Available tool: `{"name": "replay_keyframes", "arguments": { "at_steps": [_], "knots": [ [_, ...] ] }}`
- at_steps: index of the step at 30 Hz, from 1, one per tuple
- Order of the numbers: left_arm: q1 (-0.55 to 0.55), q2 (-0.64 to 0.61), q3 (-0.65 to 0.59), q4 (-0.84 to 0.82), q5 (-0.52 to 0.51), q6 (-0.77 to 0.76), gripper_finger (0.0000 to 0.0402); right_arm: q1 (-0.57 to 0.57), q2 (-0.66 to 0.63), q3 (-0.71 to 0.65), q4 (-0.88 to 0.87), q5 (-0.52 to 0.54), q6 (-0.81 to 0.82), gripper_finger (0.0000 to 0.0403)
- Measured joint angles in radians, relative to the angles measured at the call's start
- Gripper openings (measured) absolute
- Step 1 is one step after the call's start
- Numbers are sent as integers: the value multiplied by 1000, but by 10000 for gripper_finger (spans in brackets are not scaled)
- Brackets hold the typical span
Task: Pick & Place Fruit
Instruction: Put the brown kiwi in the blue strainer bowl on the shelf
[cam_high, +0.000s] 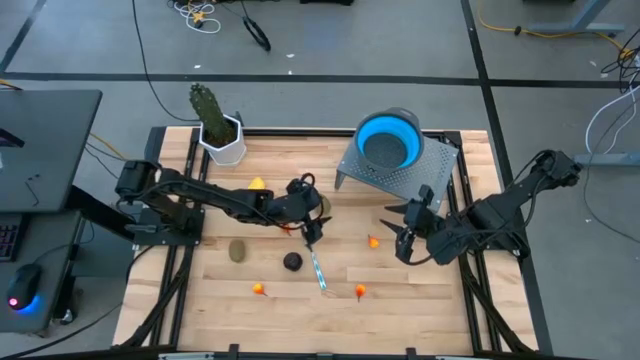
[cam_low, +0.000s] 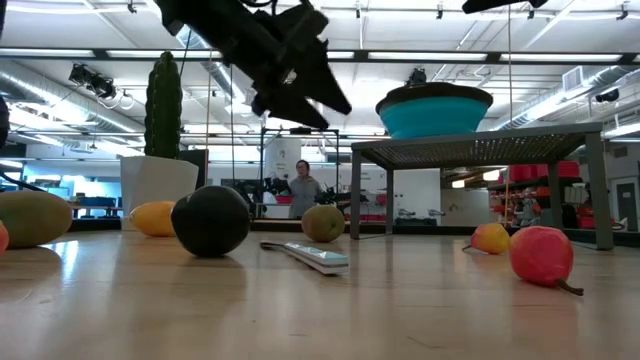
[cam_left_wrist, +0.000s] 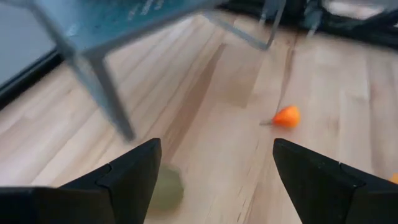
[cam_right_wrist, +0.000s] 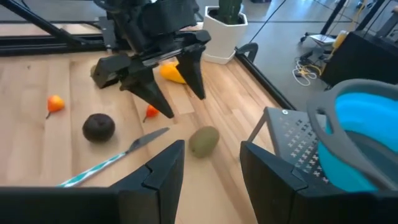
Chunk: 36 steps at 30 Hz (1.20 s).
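Observation:
My left gripper (cam_high: 311, 226) (cam_left_wrist: 217, 155) is open and hangs above the table's middle. One olive-brown oval (cam_high: 322, 205) (cam_left_wrist: 165, 190) (cam_right_wrist: 203, 140) lies on the wood just below and beside its fingers. The other olive oval (cam_high: 238, 250), the yellow oblong (cam_high: 257, 184), the dark purple ball (cam_high: 292, 262) (cam_low: 211, 220) and four small orange pieces (cam_high: 373, 240) (cam_high: 258, 289) (cam_high: 360, 291) rest on the table. My right gripper (cam_high: 404, 233) (cam_right_wrist: 211, 155) is open near the table's right side and points toward the middle.
A blue bowl (cam_high: 388, 140) (cam_low: 435, 108) sits on a grey perforated stand (cam_high: 430, 165) at the far right. A cactus in a white pot (cam_high: 218, 128) stands at the far left corner. A slim knife (cam_high: 318, 266) (cam_right_wrist: 112, 160) lies beside the purple ball.

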<state>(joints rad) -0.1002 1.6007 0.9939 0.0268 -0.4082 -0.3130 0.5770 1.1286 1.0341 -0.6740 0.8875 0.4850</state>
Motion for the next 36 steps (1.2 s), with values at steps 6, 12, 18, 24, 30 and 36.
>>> {"name": "replay_keyframes", "arguments": {
  "at_steps": [6, 12, 18, 24, 30, 36],
  "knots": [
    [23, 22, -4, -11, 70, 16, 335, 2, 0, -2, 2, 1, 8, 167],
    [71, 66, -2, -7, 112, 55, 388, 2, 0, -2, -4, 2, 5, 167],
    [94, 101, -5, 10, 153, 102, 393, 2, 0, -2, -27, 2, 5, 167],
    [116, 142, -1, 41, 117, 142, 398, 2, 1, -8, -40, 17, 5, 167],
    [154, 170, -5, 30, 151, 147, 399, -1, 0, -35, -40, 60, 4, 167],
    [182, 169, -22, 40, 151, 147, 400, -2, 0, -37, -40, 73, -7, 167]
  ]
}}
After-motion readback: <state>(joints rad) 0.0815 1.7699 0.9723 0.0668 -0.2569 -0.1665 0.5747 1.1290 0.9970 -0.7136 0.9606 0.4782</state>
